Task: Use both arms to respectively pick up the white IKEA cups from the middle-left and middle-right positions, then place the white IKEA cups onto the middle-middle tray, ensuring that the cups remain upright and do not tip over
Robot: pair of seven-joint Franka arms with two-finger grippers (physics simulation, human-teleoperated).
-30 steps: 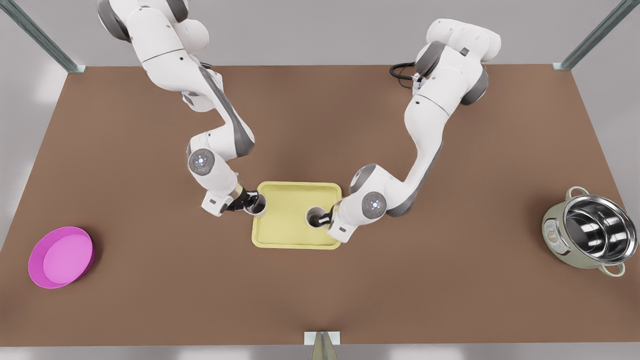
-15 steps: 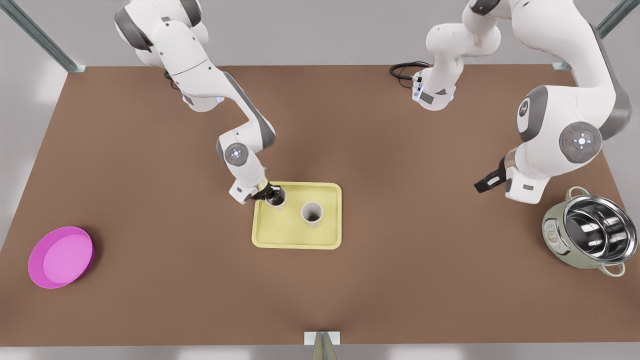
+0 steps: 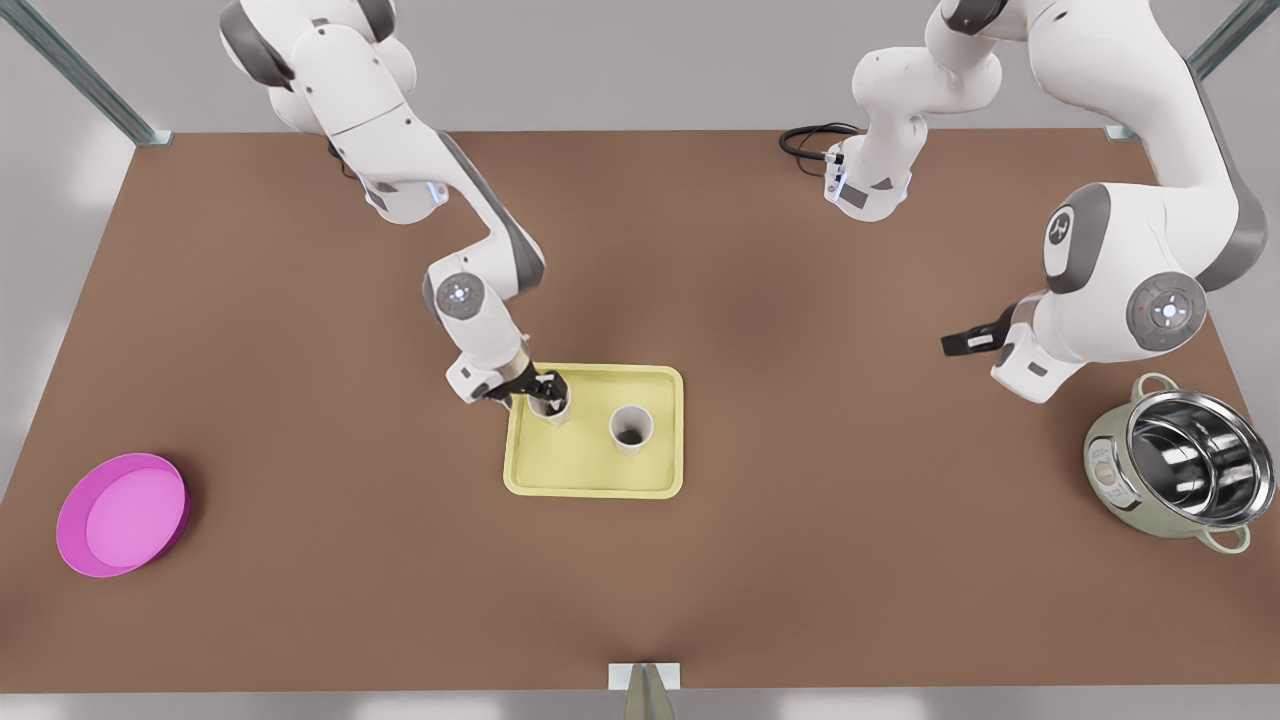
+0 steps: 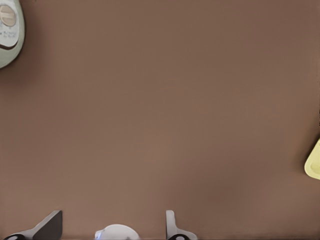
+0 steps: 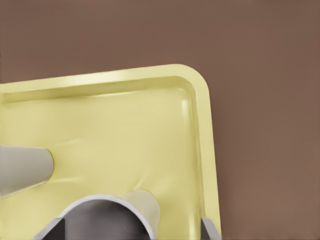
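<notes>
While the round magenta plate sits idle at the front view's far left, the action is at the flat pale yellow rectangular tray in the middle of the brown table. The right gripper is down at the tray's far-left corner, straddling one small white tapered cup. From the right wrist view its fingers are spread wide, with a gap showing on one side of the rim, so this looks like a release rather than a grasp. That cup stands upright on the tray floor. Just beside it, nearer the tray's centre, the second white tapered cup stands free and upright, nothing touching it. Further right, the left gripper hangs high and well apart from the tray, fingers parted and empty, waiting near the steel-lined pale green pot. By my reading both cups are delivered; all that's left is for the right gripper to lift clear without nudging its cup.
</notes>
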